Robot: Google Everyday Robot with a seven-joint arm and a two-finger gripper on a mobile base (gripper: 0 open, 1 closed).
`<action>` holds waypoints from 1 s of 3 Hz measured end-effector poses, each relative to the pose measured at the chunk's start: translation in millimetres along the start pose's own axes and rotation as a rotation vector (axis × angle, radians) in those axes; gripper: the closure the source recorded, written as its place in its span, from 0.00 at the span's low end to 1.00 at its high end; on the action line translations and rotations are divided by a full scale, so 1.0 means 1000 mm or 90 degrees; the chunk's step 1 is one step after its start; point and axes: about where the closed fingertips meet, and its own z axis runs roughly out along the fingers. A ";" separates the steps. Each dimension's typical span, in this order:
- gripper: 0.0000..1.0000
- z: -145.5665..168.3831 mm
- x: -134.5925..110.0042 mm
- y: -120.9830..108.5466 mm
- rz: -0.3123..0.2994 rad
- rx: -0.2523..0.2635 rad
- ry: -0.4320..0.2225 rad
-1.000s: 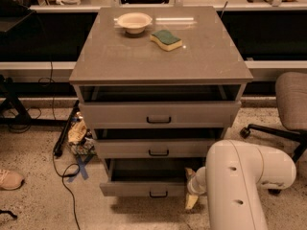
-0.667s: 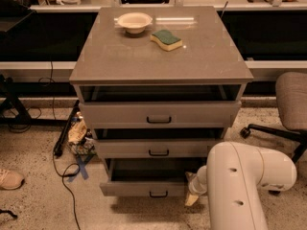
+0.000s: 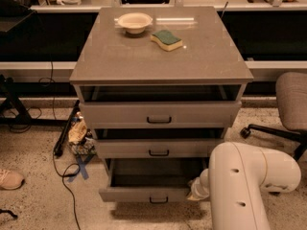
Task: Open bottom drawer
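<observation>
The grey cabinet (image 3: pixel 160 63) has three drawers. The bottom drawer (image 3: pixel 144 194), with a small dark bar handle (image 3: pixel 158 200), is pulled well out and shows its dark inside. The middle drawer (image 3: pixel 158 148) and the top drawer (image 3: pixel 159 114) are each out a little. My white arm (image 3: pixel 247 186) fills the lower right. My gripper (image 3: pixel 197 189) is at the right end of the bottom drawer's front, mostly hidden behind the arm.
A cream bowl (image 3: pixel 135 22) and a green-and-yellow sponge (image 3: pixel 167 40) lie on the cabinet top. A grey office chair (image 3: pixel 288 109) stands at the right. Cables and clutter (image 3: pixel 76 138) lie on the floor at the left, and a shoe (image 3: pixel 9 178) further left.
The bottom drawer's front looks slightly further out toward me than a second ago. The arm has barely moved.
</observation>
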 end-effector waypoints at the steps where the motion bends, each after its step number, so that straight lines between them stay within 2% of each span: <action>1: 0.95 -0.013 0.014 0.014 0.024 0.013 0.004; 2: 1.00 -0.013 0.014 0.014 0.024 0.013 0.004; 3: 1.00 -0.014 0.026 0.027 0.044 0.016 -0.004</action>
